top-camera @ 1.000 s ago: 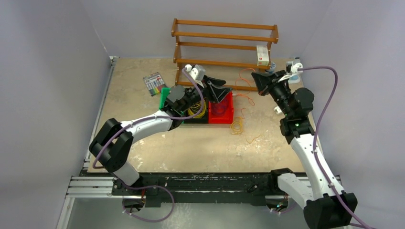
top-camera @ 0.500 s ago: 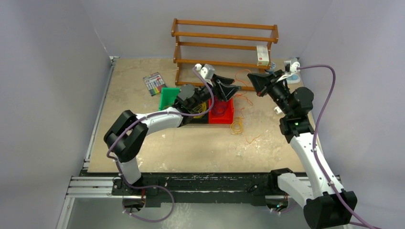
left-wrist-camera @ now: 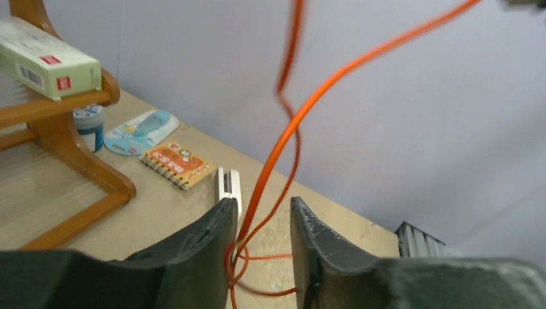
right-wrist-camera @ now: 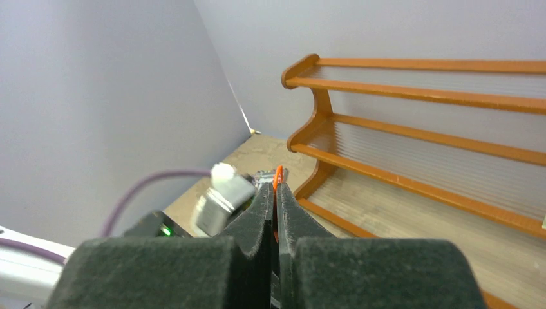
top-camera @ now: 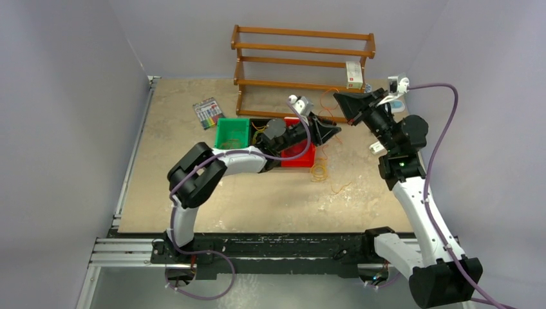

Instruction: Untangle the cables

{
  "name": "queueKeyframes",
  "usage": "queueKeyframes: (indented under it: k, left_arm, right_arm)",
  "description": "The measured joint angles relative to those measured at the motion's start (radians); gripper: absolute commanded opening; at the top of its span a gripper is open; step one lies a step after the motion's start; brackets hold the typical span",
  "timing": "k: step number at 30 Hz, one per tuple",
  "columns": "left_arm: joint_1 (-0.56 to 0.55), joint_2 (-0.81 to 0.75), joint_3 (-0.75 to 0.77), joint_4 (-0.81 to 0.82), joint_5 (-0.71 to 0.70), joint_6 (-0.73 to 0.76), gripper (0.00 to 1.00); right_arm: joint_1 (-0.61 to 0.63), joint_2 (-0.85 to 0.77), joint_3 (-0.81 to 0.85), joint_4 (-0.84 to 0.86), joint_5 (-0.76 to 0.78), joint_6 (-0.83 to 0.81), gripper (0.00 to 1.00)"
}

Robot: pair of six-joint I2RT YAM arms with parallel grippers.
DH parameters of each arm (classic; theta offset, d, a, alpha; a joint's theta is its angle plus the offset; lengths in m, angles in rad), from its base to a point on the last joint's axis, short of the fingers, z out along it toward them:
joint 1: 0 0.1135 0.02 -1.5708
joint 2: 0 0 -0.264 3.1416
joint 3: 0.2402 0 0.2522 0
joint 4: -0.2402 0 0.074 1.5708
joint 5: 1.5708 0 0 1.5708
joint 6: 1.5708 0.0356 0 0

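Cables: one thin orange strand, glossy and very fine, runs from the upper right of the left wrist frame down to its lower middle. More orange loops lie loose on the desk, right of centre in the top view, just beside the red bin.
Right fingers: clenched on the orange strand, a short tip poking out above them. They are held high in front of the wooden rack.
Why high: lifting one end probably lets that strand hang clear of the bunch.
Left fingers: parted, straddling the strand without pinching it.
Why straddling: it looks like they are placed to take a second hold lower down, or to slide along it.
Tangle: just below the left fingers the strand crosses itself in small loops, so it is not yet free.
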Motion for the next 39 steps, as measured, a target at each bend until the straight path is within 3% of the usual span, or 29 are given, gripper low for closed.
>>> queueKeyframes:
  k: [5,27,32,39]
  left_arm:
    - [-0.022,0.072,0.021,-0.026,-0.002,-0.002,0.14]
    - [-0.025,0.185,0.044,-0.122,-0.018,-0.001,0.12]
    - [-0.026,0.204,0.044,-0.147,-0.032,-0.001,0.00]
    - [-0.026,0.184,0.036,-0.169,-0.067,-0.001,0.00]
  right_arm:
    - [0.000,-0.004,0.026,0.016,-0.001,0.010,0.00]
    - [0.000,-0.061,0.298,0.072,0.054,-0.019,0.00]
    - [0.000,-0.052,0.333,0.107,0.064,-0.023,0.00]
    - [0.000,-0.032,0.339,0.129,0.064,-0.019,0.00]
